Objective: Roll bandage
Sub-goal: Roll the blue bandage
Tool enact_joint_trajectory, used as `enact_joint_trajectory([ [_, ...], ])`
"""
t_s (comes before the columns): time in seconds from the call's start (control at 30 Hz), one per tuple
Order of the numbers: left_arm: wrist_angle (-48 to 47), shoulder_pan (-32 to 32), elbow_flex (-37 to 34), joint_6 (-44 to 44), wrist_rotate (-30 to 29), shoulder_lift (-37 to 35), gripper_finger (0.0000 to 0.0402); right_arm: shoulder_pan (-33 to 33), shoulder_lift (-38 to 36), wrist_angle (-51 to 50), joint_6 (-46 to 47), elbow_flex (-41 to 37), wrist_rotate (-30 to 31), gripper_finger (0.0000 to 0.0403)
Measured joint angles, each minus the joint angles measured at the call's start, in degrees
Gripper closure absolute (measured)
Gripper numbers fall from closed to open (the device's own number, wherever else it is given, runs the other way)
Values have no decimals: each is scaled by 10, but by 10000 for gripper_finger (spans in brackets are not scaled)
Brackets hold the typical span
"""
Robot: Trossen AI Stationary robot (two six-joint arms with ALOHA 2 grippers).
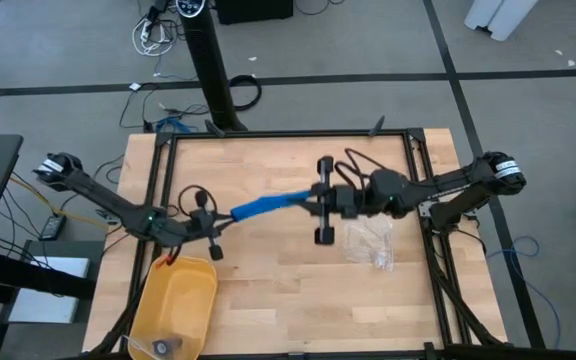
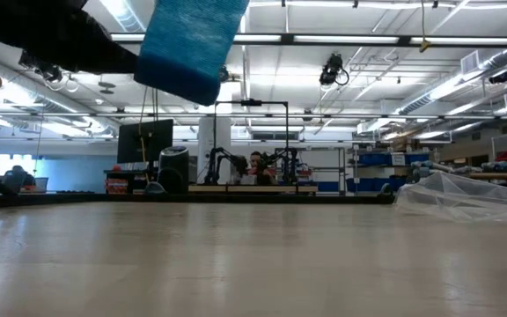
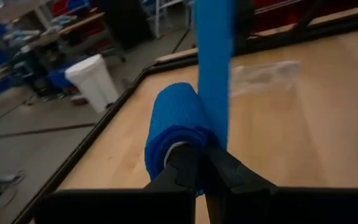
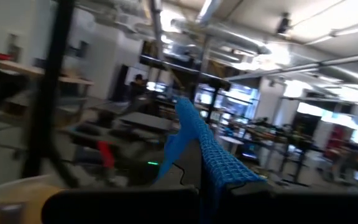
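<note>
Rolling stage: the bandage (image 1: pixel 268 205) hangs in the air as a blue strip stretched between the two grippers, above the middle of the desk (image 1: pixel 278 310), nearer the far edge than the near one.
Left gripper (image 1: pixel 214 226): fingers pinched tight on the rolled end; the left wrist view shows a small roll already wound around the fingertips (image 3: pixel 194 165), with the free strip running away from it.
Right gripper (image 1: pixel 320 201): clamped on the other end of the strip, jaws fully closed on the fabric.
Why held so: my judgement is that the pull between the two grips keeps the strip taut, so it can wind evenly onto the roll.
Left arm pose: reaches in from the left edge, low and outstretched.
Right arm pose: reaches in from the right edge, wrist turned so its fingers stand crosswise.
Bag (image 1: pixel 370 241): lies flat by the right arm, apart from the strip.
Bin (image 1: pixel 175 300): sits at the near left corner.
</note>
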Motion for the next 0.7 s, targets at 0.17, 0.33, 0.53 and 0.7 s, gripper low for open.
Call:
enact_joint_trajectory([
  [0.17,25,-37,36,10,7,54,389,-54,0,1,1,0,0,403],
  [0.33,26,-83,108,55,7,109,389,-103,0,0,17,0,-22,403],
  [0.53,26,-116,196,104,37,176,389,-152,0,-4,52,0,-60,403],
  [0.7,21,-129,248,141,49,223,389,-178,0,-22,86,0,-93,403],
])
